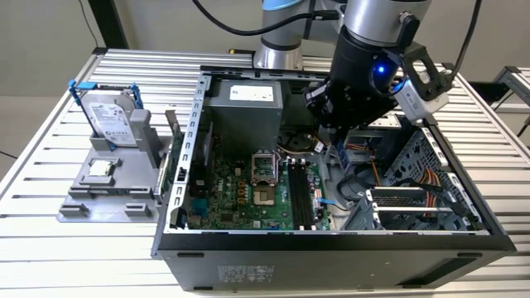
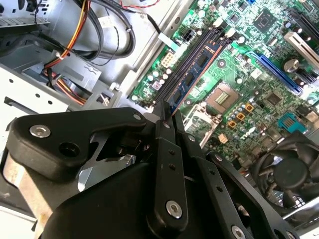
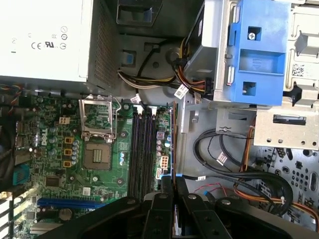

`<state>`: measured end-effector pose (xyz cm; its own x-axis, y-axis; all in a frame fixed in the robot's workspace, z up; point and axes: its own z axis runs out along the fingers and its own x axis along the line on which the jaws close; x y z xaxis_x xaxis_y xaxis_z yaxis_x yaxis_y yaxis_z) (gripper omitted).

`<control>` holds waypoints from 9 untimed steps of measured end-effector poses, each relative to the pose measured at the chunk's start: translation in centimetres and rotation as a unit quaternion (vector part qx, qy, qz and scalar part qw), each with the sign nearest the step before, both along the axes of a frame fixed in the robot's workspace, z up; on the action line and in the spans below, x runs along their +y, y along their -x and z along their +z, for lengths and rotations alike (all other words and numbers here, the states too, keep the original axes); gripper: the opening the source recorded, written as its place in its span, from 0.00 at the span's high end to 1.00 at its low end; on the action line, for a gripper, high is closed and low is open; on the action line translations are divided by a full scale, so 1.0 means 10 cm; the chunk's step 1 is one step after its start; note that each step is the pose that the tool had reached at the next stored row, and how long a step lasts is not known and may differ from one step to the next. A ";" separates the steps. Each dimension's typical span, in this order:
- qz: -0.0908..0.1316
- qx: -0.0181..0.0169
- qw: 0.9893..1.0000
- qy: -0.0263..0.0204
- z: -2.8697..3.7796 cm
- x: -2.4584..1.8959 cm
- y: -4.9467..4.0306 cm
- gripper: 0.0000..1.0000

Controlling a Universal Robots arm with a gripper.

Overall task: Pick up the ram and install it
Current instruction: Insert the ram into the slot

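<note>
My gripper (image 1: 336, 141) is shut on the ram (image 1: 339, 152), a thin blue stick held edge-on inside the open computer case. The second wrist view has the ram (image 2: 194, 74) with its dark chips reaching out from the gripper (image 2: 166, 115) over the motherboard. It hangs above the board, close to the long black memory slots (image 1: 302, 194) and slightly toward the exterior view's right of them. In the first wrist view the ram (image 3: 172, 144) is a thin line beside the slots (image 3: 142, 149), rising from the gripper (image 3: 169, 181).
A silver hard drive with blue rails (image 1: 112, 118) stands on a grey holder (image 1: 108, 192) at the exterior view's left. Around the ram inside the case are the power supply (image 1: 244, 112), the open processor socket (image 1: 260, 167), cable bundles (image 3: 234, 164) and a metal drive cage (image 1: 414, 192).
</note>
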<state>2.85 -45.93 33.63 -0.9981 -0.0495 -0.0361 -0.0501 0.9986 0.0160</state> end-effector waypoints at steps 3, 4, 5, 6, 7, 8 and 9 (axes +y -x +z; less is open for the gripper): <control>0.000 0.000 1.000 0.000 -0.017 0.000 0.000 1.00; 0.000 0.000 1.000 0.000 -0.022 0.000 0.000 1.00; 0.000 0.000 1.000 0.000 -0.028 0.000 0.000 1.00; 0.000 0.000 1.000 0.000 -0.033 0.000 0.000 1.00; 0.000 0.000 1.000 0.001 -0.038 0.000 0.000 1.00; 0.000 0.000 1.000 0.001 -0.042 0.000 0.000 1.00; 0.000 0.000 1.000 0.001 -0.048 0.000 -0.001 1.00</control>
<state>2.86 -45.93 33.16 -0.9981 -0.0496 -0.0360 -0.0502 0.9986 0.0147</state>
